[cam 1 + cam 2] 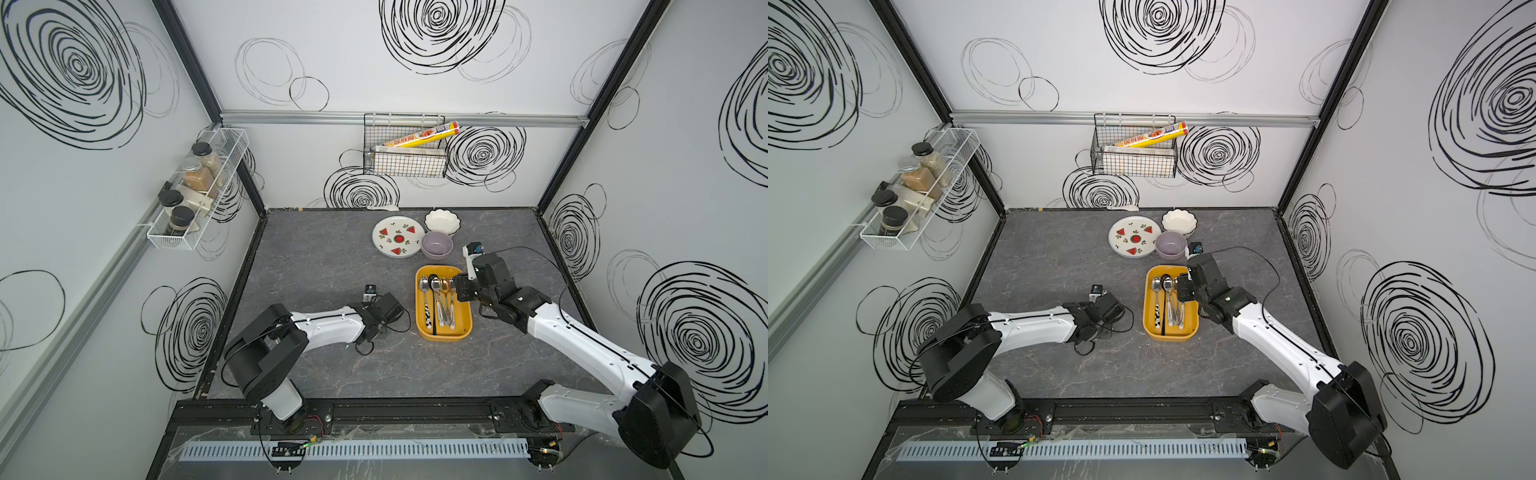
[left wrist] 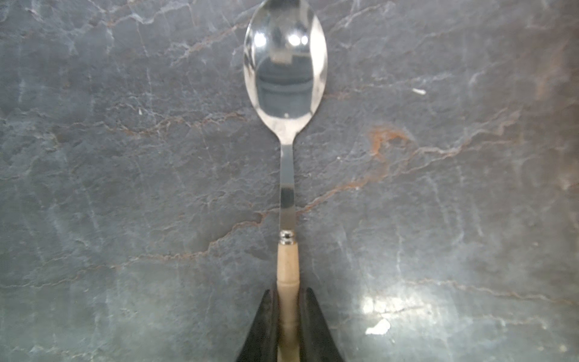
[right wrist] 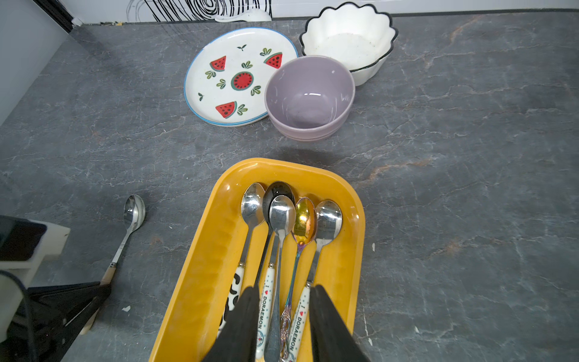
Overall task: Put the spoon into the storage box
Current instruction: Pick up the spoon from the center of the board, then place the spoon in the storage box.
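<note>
Your spoon (image 2: 287,175) has a mirror-bright metal bowl and a matt, pale, wood-like handle, and the tabletop (image 2: 125,188) looks like matt, veined grey stone. You'll see the storage box (image 3: 200,266) is smooth, glossy yellow plastic. The lilac bowl (image 3: 308,94) and watermelon plate (image 3: 228,50) look like glazed ceramic.

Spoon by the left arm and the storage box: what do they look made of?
The spoon: polished metal bowl and neck, likely stainless steel, mirroring the lights; handle matte cream, plastic or wood, unclear. The storage box: glossy mustard-yellow plastic by its look, with soft highlights on moulded rounded corners.
</note>
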Controlling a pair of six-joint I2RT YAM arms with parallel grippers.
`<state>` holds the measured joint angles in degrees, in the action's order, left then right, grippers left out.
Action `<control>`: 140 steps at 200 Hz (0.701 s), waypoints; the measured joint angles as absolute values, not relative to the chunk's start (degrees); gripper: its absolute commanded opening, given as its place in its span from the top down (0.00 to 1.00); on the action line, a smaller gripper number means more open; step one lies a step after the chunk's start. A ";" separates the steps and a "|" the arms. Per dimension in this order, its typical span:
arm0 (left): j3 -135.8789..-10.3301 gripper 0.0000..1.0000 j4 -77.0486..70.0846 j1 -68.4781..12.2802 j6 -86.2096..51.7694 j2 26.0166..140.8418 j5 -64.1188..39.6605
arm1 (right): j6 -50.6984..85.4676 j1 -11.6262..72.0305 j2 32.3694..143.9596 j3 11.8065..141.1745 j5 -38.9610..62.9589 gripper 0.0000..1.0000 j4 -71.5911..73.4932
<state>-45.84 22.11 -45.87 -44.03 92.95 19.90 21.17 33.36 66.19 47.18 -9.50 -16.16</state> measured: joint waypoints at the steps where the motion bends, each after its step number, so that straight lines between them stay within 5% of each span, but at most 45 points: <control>1: -45.91 1.00 22.15 -45.87 -44.01 92.97 19.88 | 21.17 33.36 66.06 47.11 -9.50 0.68 -16.19; 140: -86.43 1.00 40.18 -54.26 -43.07 101.49 22.09 | 26.33 33.12 41.93 32.82 -18.31 0.69 -15.66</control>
<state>-86.43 40.18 -54.26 -43.07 101.49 22.09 26.33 33.12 41.93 32.82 -18.31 -15.66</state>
